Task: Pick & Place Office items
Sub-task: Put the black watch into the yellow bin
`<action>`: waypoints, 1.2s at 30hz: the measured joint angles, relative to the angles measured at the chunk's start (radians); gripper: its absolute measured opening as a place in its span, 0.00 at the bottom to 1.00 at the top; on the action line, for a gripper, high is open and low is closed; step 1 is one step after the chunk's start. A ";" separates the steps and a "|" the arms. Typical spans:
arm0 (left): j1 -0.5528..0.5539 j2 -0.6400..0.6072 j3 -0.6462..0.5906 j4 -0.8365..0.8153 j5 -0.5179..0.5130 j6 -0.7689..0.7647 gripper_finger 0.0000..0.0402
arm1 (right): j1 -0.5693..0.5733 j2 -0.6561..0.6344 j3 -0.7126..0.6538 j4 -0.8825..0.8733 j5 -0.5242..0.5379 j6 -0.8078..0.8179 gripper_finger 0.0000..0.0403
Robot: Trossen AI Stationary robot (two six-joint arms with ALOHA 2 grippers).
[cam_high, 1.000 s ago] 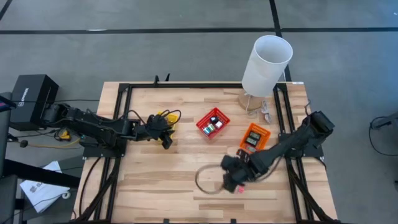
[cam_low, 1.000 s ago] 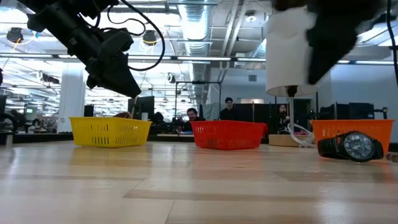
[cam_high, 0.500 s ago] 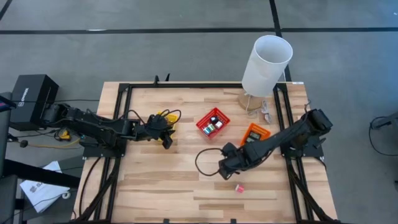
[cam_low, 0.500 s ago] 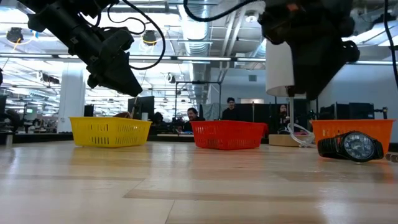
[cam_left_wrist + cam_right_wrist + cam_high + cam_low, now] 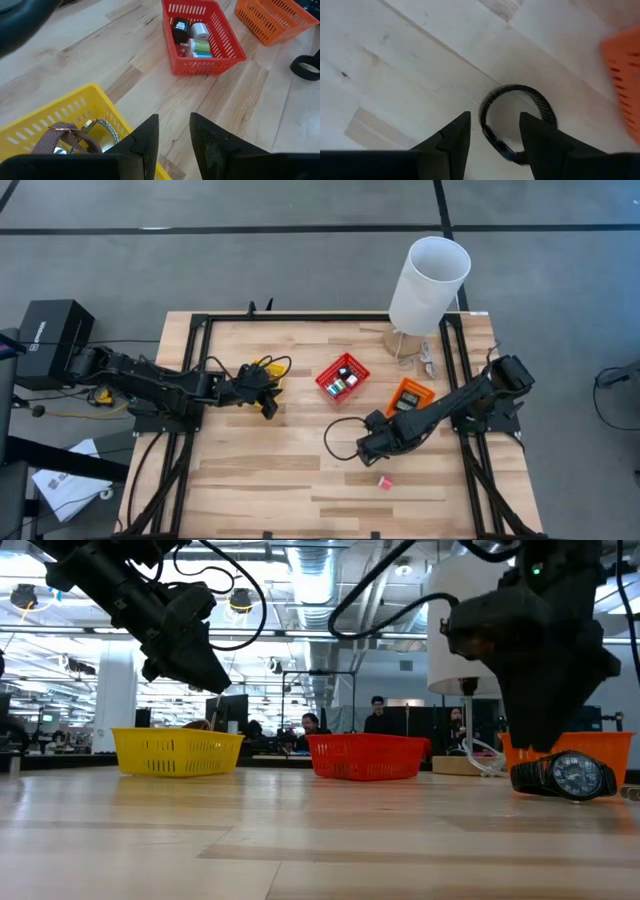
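Note:
A black wristwatch (image 5: 517,122) lies on its side on the wooden table, also visible in the low view as the watch (image 5: 563,776) in front of the orange basket (image 5: 410,398). My right gripper (image 5: 492,135) hangs open above it, pointing down, its fingers clear of the band; in the high view the right gripper (image 5: 368,447) hides the watch. A small pink piece (image 5: 384,481) lies on the table nearer the front edge. My left gripper (image 5: 172,137) is open and empty, held above the yellow basket (image 5: 60,130), which holds a brown-strapped watch (image 5: 67,137).
The red basket (image 5: 343,377) with several small items stands mid-table. A tall white cylinder (image 5: 428,284) stands at the far right. Black frame rails (image 5: 190,420) run along the table's left and right sides. A cable loop (image 5: 338,442) hangs beside my right gripper.
My right gripper has moved from over the pink piece toward the far edge and the orange basket, has come down and has rolled about its own axis. The pink piece, which has not moved, now shows uncovered on the table.

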 joint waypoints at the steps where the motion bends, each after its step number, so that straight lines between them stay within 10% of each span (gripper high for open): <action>1: 0.000 0.000 0.000 0.000 0.000 0.000 0.26 | 0.000 0.000 -0.012 0.021 0.000 0.008 0.40; 19: 0.000 -0.002 0.001 0.046 0.000 0.000 0.26 | -0.023 0.140 -0.040 0.169 -0.089 -0.180 0.27; 28: 0.000 -0.002 0.001 0.066 0.000 0.000 0.26 | -0.035 0.042 0.020 0.180 0.017 -0.355 0.04; 36: 0.000 -0.002 0.001 0.117 0.000 0.004 0.26 | -0.040 -0.085 0.095 0.213 0.173 -0.570 0.04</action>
